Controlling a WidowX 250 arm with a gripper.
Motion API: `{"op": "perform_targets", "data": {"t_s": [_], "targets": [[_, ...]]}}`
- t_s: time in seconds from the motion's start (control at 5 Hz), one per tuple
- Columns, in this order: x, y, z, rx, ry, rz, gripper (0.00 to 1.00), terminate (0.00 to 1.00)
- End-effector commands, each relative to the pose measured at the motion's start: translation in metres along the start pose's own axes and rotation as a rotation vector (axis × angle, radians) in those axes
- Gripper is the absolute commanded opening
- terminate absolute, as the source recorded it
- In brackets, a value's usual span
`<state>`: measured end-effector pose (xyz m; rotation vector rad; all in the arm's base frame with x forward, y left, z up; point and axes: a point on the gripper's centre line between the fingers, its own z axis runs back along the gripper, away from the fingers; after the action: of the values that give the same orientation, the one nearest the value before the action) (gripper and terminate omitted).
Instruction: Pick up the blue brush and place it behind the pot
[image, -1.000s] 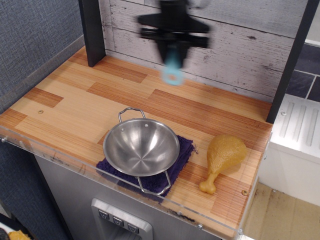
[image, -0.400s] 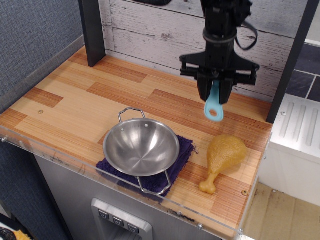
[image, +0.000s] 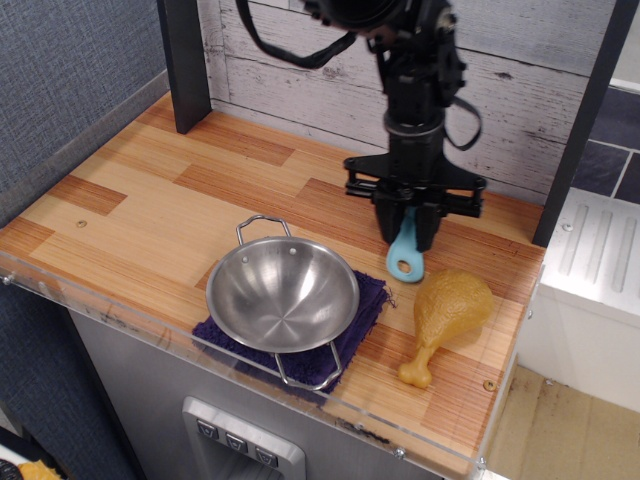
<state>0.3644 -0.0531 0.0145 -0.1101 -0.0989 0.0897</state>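
The shiny steel pot (image: 283, 294) sits on a dark purple cloth (image: 362, 318) near the counter's front edge, with wire loop handles front and back. My black gripper (image: 408, 232) hangs low over the counter, behind and to the right of the pot. It is shut on the light-blue brush (image: 404, 255), which hangs handle-down. The ring end of the handle is at or just above the wood; I cannot tell if it touches. The bristles are hidden between the fingers.
A yellow-brown toy drumstick (image: 447, 315) lies right of the pot, just in front of the brush. A dark post (image: 184, 60) stands at the back left and another (image: 580, 120) at the back right. A grey plank wall (image: 300, 70) closes the back.
The gripper with the brush swung from the high back middle to the right, then came down and slightly left, so the brush now hangs low just behind the drumstick.
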Motion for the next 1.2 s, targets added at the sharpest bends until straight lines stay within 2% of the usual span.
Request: {"op": "perform_targets", "data": {"t_s": [0.0, 0.2, 0.4, 0.6, 0.8, 1.0], "targets": [[0.001, -0.014, 0.056, -0.066, -0.111, -0.133, 1.00, 0.00], [-0.009, -0.008, 0.107, -0.053, -0.215, -0.179, 1.00, 0.00], [-0.028, 0.016, 0.147, 0.009, -0.274, -0.155, 1.00, 0.00], [-0.039, 0.039, 0.153, 0.099, -0.238, -0.106, 1.00, 0.00], [-0.049, 0.061, 0.145, 0.144, -0.173, -0.074, 1.00, 0.00], [-0.050, 0.070, 0.144, 0.132, -0.153, -0.059, 1.00, 0.00]]}}
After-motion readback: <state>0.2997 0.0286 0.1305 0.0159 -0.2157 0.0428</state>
